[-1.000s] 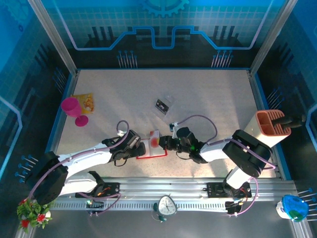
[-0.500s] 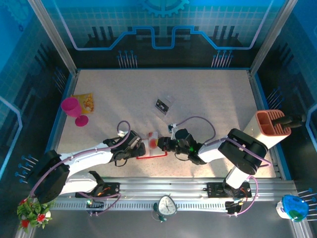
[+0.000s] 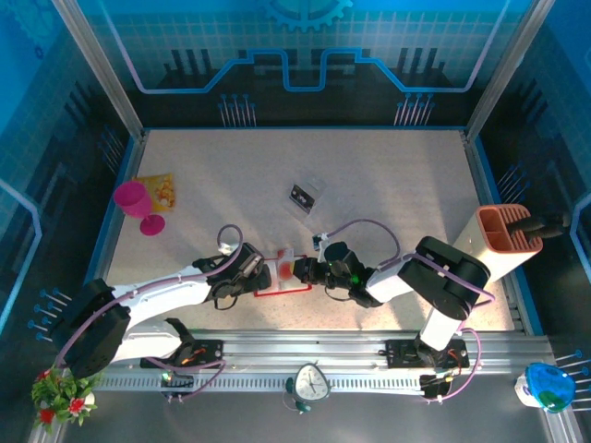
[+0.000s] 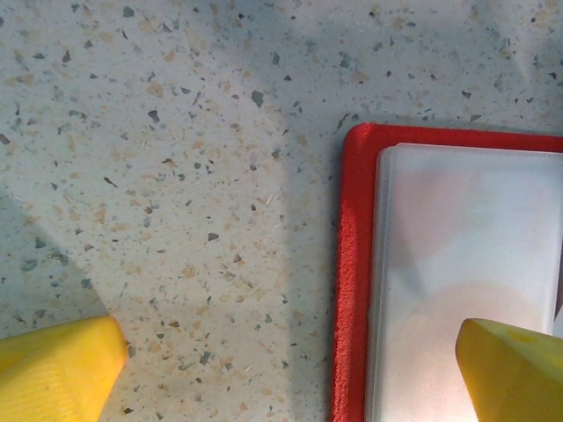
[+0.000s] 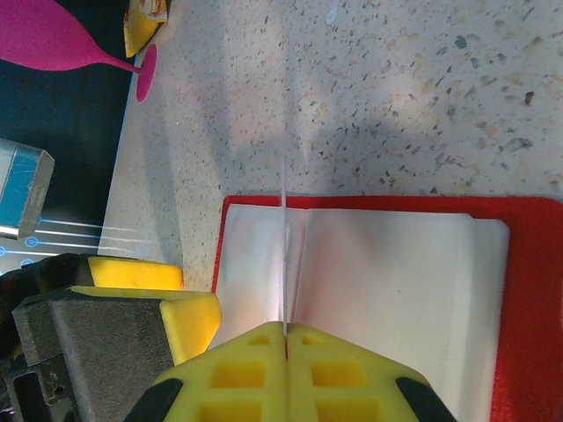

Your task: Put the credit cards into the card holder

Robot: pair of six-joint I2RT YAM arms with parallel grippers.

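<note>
Presently the right gripper (image 5: 284,332) is clamped on a thin credit card (image 5: 283,220), edge-on over the fold of the open card holder (image 5: 528,290): matte red rim, pale inside, near the table's 6 o'clock edge. The left gripper (image 4: 281,378) stands wide, straddling its red edge. Open speckled tabletop (image 3: 406,185) runs toward 12 to a clear sleeve (image 3: 309,191); pink goblet (image 3: 132,198) at 10, orange rack (image 3: 503,242) at 3.

Open red card holder (image 5: 528,308) beneath an edge-on card (image 5: 283,220).
</note>
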